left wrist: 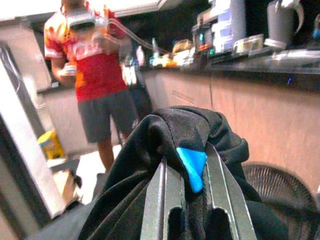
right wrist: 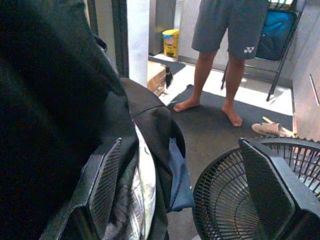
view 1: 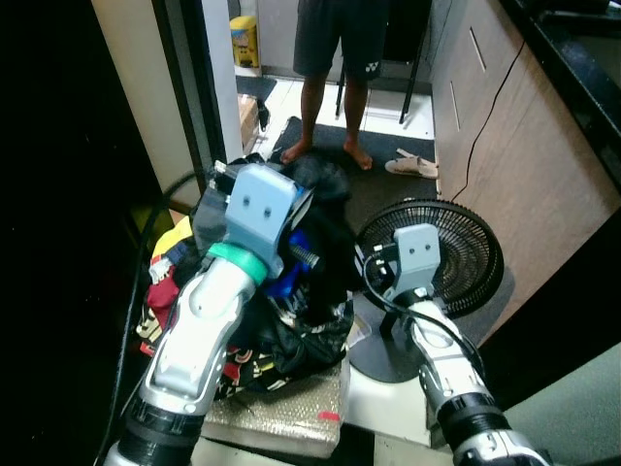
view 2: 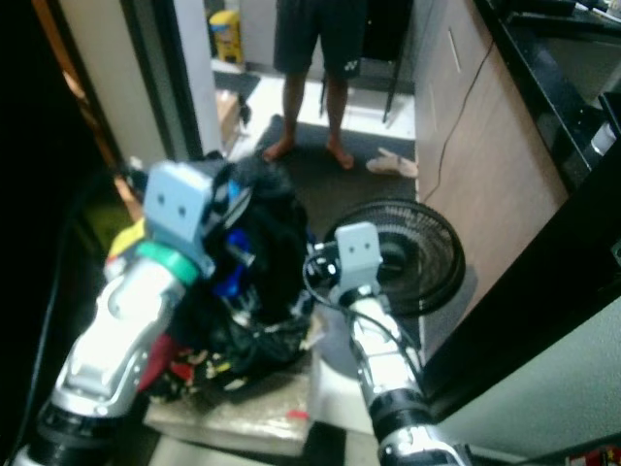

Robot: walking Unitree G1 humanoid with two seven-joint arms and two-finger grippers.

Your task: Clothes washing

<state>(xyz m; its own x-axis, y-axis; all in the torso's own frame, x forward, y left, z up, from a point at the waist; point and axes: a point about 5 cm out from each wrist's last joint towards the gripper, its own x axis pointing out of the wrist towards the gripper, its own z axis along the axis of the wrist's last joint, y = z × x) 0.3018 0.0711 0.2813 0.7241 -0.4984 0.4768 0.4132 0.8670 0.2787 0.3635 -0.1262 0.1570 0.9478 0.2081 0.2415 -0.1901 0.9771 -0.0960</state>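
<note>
Black garment (left wrist: 185, 130) with a bright blue patch, pinched between the left gripper's (left wrist: 192, 170) fingers. Below it, heaped clothes (view 1: 243, 340) in black, red, yellow and blue, some patterned. Black fan (view 1: 446, 252) beside the right gripper (right wrist: 190, 200). Beyond, red-patterned shirt (left wrist: 92, 55), grey shorts (right wrist: 232, 25).

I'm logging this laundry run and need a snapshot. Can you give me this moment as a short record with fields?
left gripper: shut on black garment, lifted above the pile
right gripper: open, beside the clothes, holding nothing
clothes pile: dark and colourful garments heaped in front of the robot
fan: black, on the floor right of the pile
person: barefoot, standing beyond the pile
slippers: near the person's feet
</note>
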